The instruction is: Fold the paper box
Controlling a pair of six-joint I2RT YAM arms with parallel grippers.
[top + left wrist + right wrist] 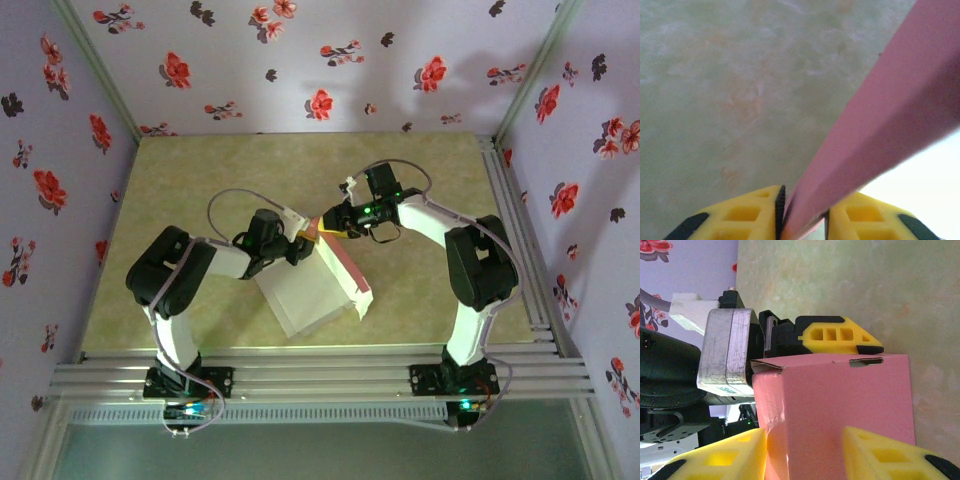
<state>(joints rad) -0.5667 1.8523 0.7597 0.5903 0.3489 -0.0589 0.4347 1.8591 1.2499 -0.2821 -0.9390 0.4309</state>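
Pinching the raised pink wall of the paper box [315, 285] in my left gripper [802, 220], mid-counter [200, 180] towards the near edge, right gripper [805, 455] straddling that wall, grip unclear, so I'd crease slowly along the fold with the base flat.

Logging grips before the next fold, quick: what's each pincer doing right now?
Left pincer: closed on the paper box, on a pink panel's edge.
Right pincer: straddling the paper box; open or gripping cannot be told.

Mottled green-beige table [200, 200]; paper box [310, 295] resting mid-table.
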